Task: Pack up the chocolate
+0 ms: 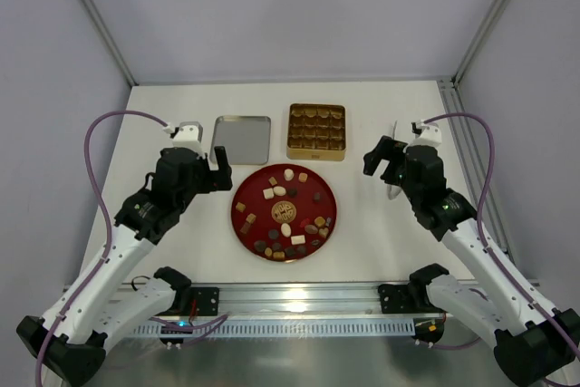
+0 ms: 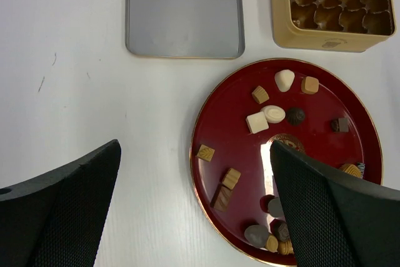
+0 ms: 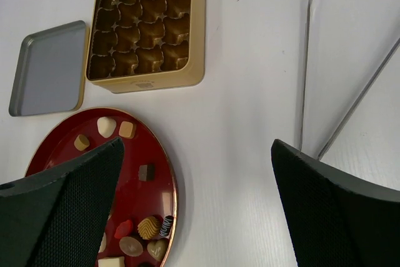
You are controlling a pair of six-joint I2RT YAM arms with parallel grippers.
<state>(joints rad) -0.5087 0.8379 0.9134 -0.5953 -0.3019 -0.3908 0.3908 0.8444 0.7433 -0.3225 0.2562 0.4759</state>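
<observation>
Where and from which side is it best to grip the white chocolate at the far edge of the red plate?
Probably from straight above: the white chocolate lies flat and low on the red plate. Pinch its far and near sides, because the tan square sits close on its right, leaving little room for a finger.

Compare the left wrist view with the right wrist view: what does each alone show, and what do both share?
Left wrist only: the round red plate nearly whole, including the tan striped chocolate near its left rim. Right wrist only: the square gold gridded tin whole, every cup empty, and the metal tongs at the table's right side. Both: the flat grey metal lid, part of the plate, and the cream-white chocolate.
</observation>
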